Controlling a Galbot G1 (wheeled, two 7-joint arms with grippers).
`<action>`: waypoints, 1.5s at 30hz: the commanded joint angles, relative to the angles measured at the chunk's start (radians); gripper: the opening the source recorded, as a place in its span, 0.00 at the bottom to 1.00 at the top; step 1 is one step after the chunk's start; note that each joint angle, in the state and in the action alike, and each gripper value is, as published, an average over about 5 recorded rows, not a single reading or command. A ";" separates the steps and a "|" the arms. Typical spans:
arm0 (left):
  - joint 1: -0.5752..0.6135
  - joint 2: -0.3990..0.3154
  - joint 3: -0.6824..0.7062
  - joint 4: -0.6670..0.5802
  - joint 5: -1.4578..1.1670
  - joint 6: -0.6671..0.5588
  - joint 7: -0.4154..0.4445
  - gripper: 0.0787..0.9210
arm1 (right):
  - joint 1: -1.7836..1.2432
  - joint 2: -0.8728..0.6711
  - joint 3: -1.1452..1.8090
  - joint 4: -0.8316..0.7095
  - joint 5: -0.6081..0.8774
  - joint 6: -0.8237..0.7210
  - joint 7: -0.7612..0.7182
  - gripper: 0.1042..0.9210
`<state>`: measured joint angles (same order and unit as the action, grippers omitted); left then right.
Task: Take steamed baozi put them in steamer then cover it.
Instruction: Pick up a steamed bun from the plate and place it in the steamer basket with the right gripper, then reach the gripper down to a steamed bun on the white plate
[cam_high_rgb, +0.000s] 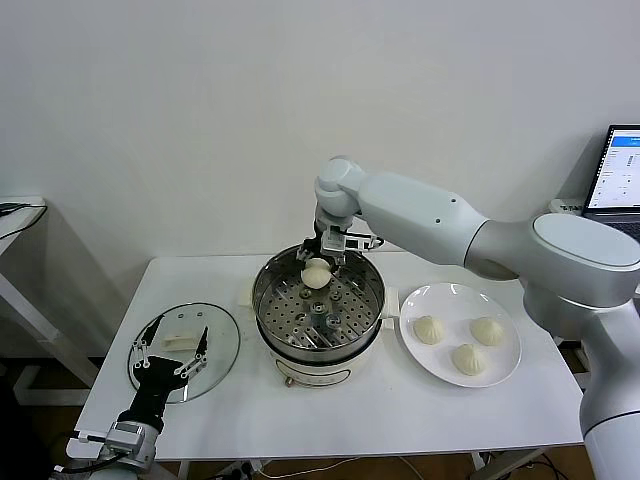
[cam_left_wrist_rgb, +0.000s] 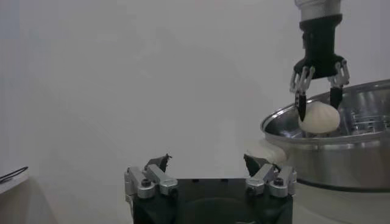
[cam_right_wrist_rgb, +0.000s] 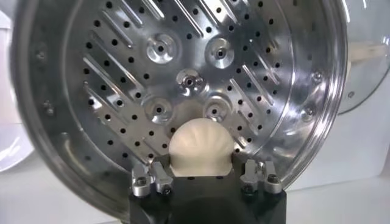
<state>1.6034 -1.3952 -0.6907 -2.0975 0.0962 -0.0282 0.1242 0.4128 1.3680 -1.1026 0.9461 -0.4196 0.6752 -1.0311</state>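
White table (cam_high_rgb: 400, 420) carries it all. The steamer (cam_high_rgb: 372, 290) sits mid-table, the glass lid (cam_high_rgb: 222, 330) flat to its left. Right gripper (cam_high_rgb: 322, 262) clamps one bun (cam_high_rgb: 317, 274) over the tray; three buns wait on the plate (cam_high_rgb: 415, 350). Left gripper (cam_high_rgb: 172, 345) gapes wide above the lid.

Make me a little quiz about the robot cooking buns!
1. How many cream-white pleated buns lie on the round white plate?
2. True or false: the clear glass lid covers the shiny steel steamer pot.
3. Which tool holds a bun? A) left tool B) right tool

Key: 1. Three. 2. False; the lid lies flat on the white table, on the pot's left. 3. B, over the perforated tray; the left tool is open, over the lid.
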 joint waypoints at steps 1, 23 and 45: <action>0.002 -0.001 -0.002 -0.002 0.000 -0.002 0.000 0.88 | -0.027 0.014 0.017 -0.028 -0.029 -0.014 0.008 0.71; 0.026 -0.008 0.005 -0.025 0.013 -0.004 -0.006 0.88 | 0.277 -0.314 -0.094 0.275 0.478 -0.241 -0.178 0.88; 0.049 -0.020 0.041 -0.039 0.054 -0.013 -0.015 0.88 | -0.164 -0.780 0.135 0.382 0.411 -0.868 -0.228 0.88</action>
<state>1.6507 -1.4152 -0.6530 -2.1383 0.1470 -0.0406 0.1094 0.5011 0.7220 -1.1425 1.3057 0.0756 0.0292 -1.2524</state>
